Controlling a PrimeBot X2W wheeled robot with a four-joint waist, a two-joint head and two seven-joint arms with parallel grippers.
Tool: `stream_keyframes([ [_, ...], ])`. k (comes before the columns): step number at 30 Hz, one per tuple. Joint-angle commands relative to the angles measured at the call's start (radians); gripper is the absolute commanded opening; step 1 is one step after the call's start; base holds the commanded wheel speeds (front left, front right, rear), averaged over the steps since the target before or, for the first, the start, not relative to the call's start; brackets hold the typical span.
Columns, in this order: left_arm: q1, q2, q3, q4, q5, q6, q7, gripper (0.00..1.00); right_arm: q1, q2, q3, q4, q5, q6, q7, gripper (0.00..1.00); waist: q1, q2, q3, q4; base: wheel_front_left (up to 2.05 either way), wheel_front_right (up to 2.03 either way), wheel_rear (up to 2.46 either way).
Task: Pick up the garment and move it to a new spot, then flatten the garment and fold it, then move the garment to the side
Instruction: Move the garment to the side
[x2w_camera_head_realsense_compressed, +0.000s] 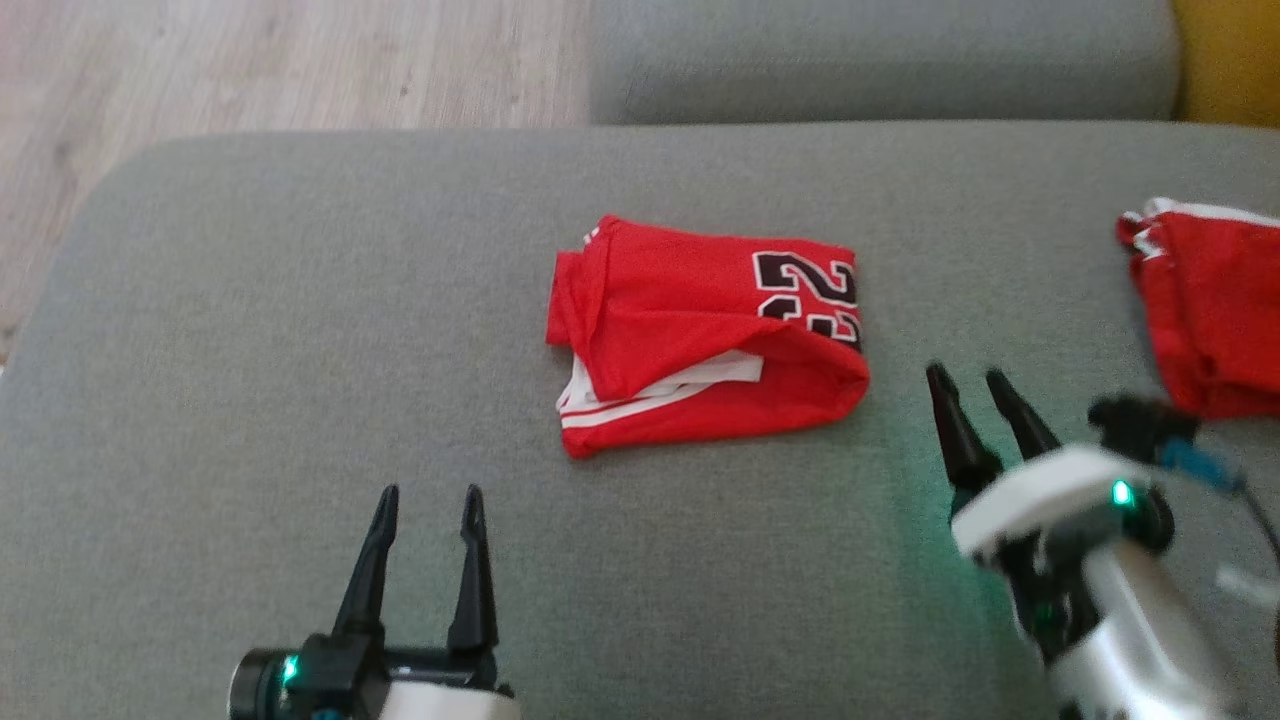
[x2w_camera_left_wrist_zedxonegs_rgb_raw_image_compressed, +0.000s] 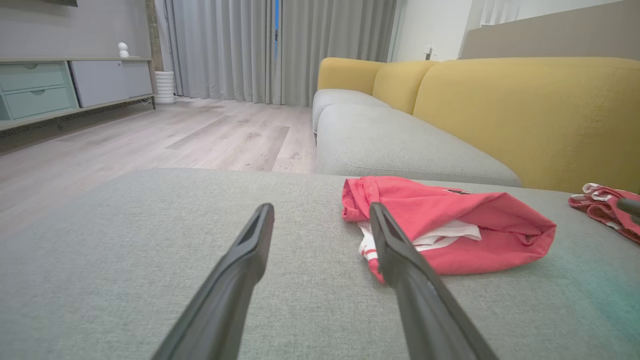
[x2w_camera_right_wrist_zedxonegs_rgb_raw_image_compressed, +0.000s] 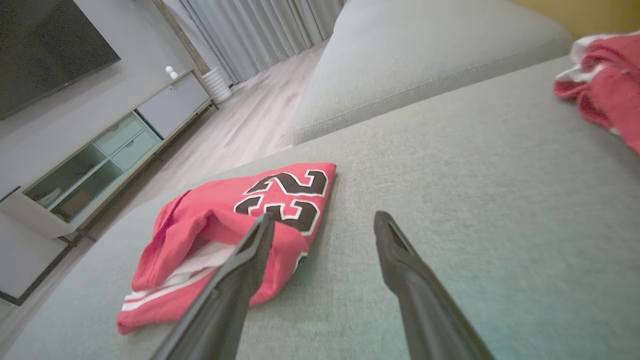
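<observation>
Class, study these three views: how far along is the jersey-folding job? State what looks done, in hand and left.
Done: the garment lies folded into a compact bundle, number print up, on the grey cushion. In hand: nothing; the left gripper and right gripper stand open, clear of the cloth. Left: moving it to the side; it sits mid-cushion, apart from the smaller red piece.

The left tool (x2w_camera_head_realsense_compressed: 430, 495) sits at the lower left of the head view, its two dark fingers spread apart, empty, pointing straight up the picture. The right tool (x2w_camera_head_realsense_compressed: 965, 378) sits at the lower right on a white wrist (x2w_camera_head_realsense_compressed: 1050, 490), leaning leftward, its fingers likewise apart and empty.
</observation>
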Motion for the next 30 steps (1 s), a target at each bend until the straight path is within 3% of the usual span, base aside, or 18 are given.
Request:
stream_keyframes([
  [1,-0.056,-0.003,0.019,-0.038,-0.003,0.007,-0.008,1.0,-0.08,-0.003,0.016,-0.006,0.032,-0.001,0.042,1.0,-0.0001,0.0,0.033,0.014,0.0,0.0,0.0],
  [8,-0.097,-0.003,-0.021,-0.039,-0.035,0.027,-0.008,1.0,-0.27,0.022,-0.052,0.176,0.09,-0.001,0.208,1.0,-0.0001,0.0,0.096,0.047,0.0,0.0,0.0],
  [19,-0.146,-0.003,-0.05,-0.036,-0.062,0.051,-0.008,1.0,-0.327,0.059,0.02,0.276,0.162,-0.001,0.338,1.0,-0.0001,0.0,0.136,0.075,0.0,0.0,0.0],
  [20,-0.148,-0.003,-0.05,-0.037,-0.064,0.052,-0.008,1.0,-0.322,0.061,0.025,0.269,0.179,-0.001,0.343,0.84,-0.0001,0.0,0.137,0.075,0.0,0.0,0.0],
  [21,-0.149,-0.003,-0.05,-0.038,-0.064,0.053,-0.008,1.0,-0.318,0.06,0.029,0.259,0.189,-0.001,0.34,0.38,-0.0001,0.0,0.137,0.074,0.0,0.0,0.0],
  [22,-0.15,-0.003,-0.05,-0.039,-0.065,0.055,-0.008,1.0,-0.315,0.055,0.033,0.248,0.196,-0.001,0.332,0.13,-0.0001,0.0,0.137,0.073,0.0,0.0,0.0],
  [23,-0.15,-0.003,-0.05,-0.039,-0.065,0.055,-0.008,1.0,-0.315,0.055,0.033,0.248,0.196,-0.001,0.332,0.13,-0.0001,0.0,0.137,0.073,0.0,0.0,0.0],
  [24,-0.151,-0.003,-0.049,-0.04,-0.065,0.057,-0.008,1.0,-0.311,0.049,0.034,0.238,0.204,-0.001,0.323,0.0,-0.0001,0.0,0.137,0.07,0.0,0.0,0.0],
  [30,-0.149,-0.003,-0.041,-0.048,-0.067,0.057,-0.008,1.0,-0.307,-0.025,0.061,0.15,0.233,-0.001,0.288,0.0,-0.0001,0.0,0.14,0.029,0.0,0.0,0.0],
])
